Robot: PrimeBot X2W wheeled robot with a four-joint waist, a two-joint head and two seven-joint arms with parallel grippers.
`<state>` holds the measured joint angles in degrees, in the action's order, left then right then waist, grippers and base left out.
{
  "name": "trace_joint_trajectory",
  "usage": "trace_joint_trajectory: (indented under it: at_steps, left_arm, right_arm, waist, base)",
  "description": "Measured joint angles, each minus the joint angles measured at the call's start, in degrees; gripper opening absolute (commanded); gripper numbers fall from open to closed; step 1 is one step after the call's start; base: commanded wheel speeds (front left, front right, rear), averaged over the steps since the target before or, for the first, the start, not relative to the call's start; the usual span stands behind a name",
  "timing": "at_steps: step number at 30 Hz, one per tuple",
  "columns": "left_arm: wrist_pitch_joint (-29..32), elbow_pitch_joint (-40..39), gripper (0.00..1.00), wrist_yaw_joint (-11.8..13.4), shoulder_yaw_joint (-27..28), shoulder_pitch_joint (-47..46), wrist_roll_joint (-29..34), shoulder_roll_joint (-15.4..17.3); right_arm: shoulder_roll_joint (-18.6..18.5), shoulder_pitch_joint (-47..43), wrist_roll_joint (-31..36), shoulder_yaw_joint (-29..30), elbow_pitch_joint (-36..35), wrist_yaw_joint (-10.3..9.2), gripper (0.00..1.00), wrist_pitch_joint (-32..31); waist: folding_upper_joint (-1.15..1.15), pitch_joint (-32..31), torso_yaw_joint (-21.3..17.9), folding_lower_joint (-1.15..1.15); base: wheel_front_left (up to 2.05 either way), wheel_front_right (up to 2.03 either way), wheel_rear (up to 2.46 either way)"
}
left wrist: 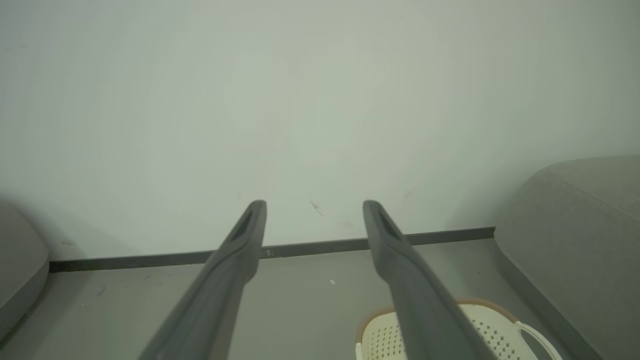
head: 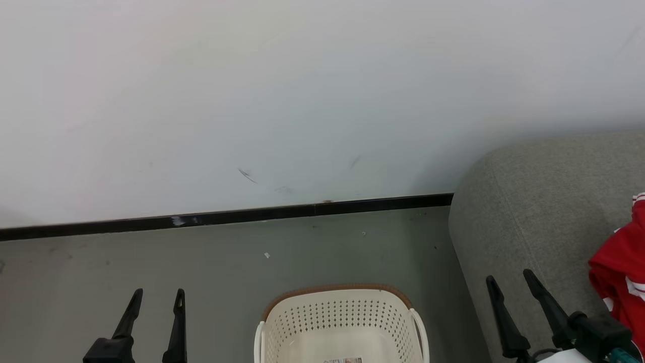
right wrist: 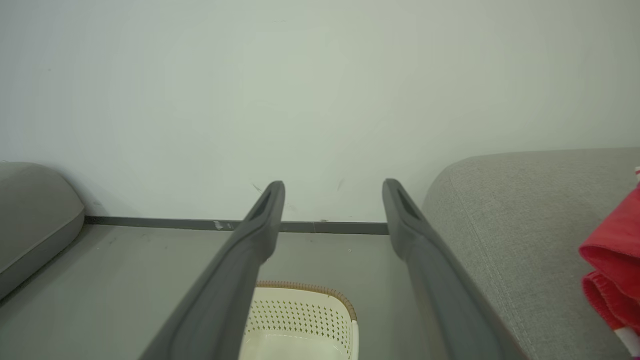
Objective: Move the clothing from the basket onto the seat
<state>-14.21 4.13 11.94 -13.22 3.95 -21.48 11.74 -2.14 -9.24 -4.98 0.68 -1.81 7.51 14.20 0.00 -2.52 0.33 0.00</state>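
The cream perforated basket [head: 342,322] with its brown rim stands on the floor at the bottom centre; what shows of its inside holds no cloth, just a paper label. Red clothing [head: 622,272] with white stripes lies on the grey seat [head: 539,212] at the right edge. My left gripper [head: 157,293] hangs open over bare floor left of the basket. My right gripper [head: 509,280] is open in front of the seat's rounded arm, left of the clothing. In the wrist views the basket [left wrist: 500,325] [right wrist: 305,320], the seat [left wrist: 575,235] [right wrist: 520,225] and the clothing [right wrist: 612,255] appear again.
A pale wall with a dark skirting strip [head: 227,217] runs behind the basket. Grey floor [head: 151,262] lies open to the left. Another grey upholstered piece [right wrist: 35,210] sits at the far left of both wrist views.
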Motion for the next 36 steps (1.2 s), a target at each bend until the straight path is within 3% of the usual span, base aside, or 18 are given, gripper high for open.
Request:
trace_joint_trajectory:
  at_steps: [7, 8, 14, 21, 31, 36]
  left_arm:
    - [0.0, 0.3, 1.00, 0.0, -0.2, -0.2, 0.0, 0.1]
    - [0.0, 0.5, 0.00, 0.0, -0.2, -0.2, 0.0, 0.0]
    - [0.1, 2.9, 0.00, 0.0, -1.0, 2.2, -0.3, -2.4]
    - [0.8, 2.9, 0.00, -0.6, -0.5, 2.3, -3.8, -2.5]
    - [2.8, 2.8, 0.00, -2.6, 1.2, 2.3, -12.3, -3.0]
    - [3.6, 2.8, 0.00, -3.2, 2.0, 2.2, -15.7, -3.5]
  right_arm:
    - [0.0, 0.0, 0.0, 0.2, -0.3, 0.00, 1.00, 0.0]
    - [0.0, 0.0, 0.0, 0.3, 0.0, 0.00, 0.00, 0.0]
    - [0.6, -1.1, 0.0, -0.1, 2.7, 0.00, 0.00, -0.1]
    - [0.6, -1.6, -3.5, -1.6, 2.1, 0.00, 0.00, -0.1]
    - [0.6, -2.5, -14.0, -1.9, 1.4, 0.00, 0.00, -0.2]
    - [0.6, -2.2, -19.6, -1.3, 2.1, 0.00, 0.00, -1.3]
  waist:
    - [0.00, 0.3, 0.2, 0.00]
    - [0.00, 0.4, 0.2, 0.00]
    - [0.00, 0.4, 0.2, 0.00]
    - [0.00, 0.5, 0.1, 0.00]
    - [0.00, 0.9, 0.1, 0.03]
    - [0.00, 0.9, 0.1, 0.17]
  base:
    - [0.00, 0.00, 0.00]
    - [0.00, 0.00, 0.00]
    - [0.00, 0.00, 0.00]
    - [0.00, 0.00, 0.00]
    - [0.00, 0.00, 0.00]
    - [0.00, 0.00, 0.00]
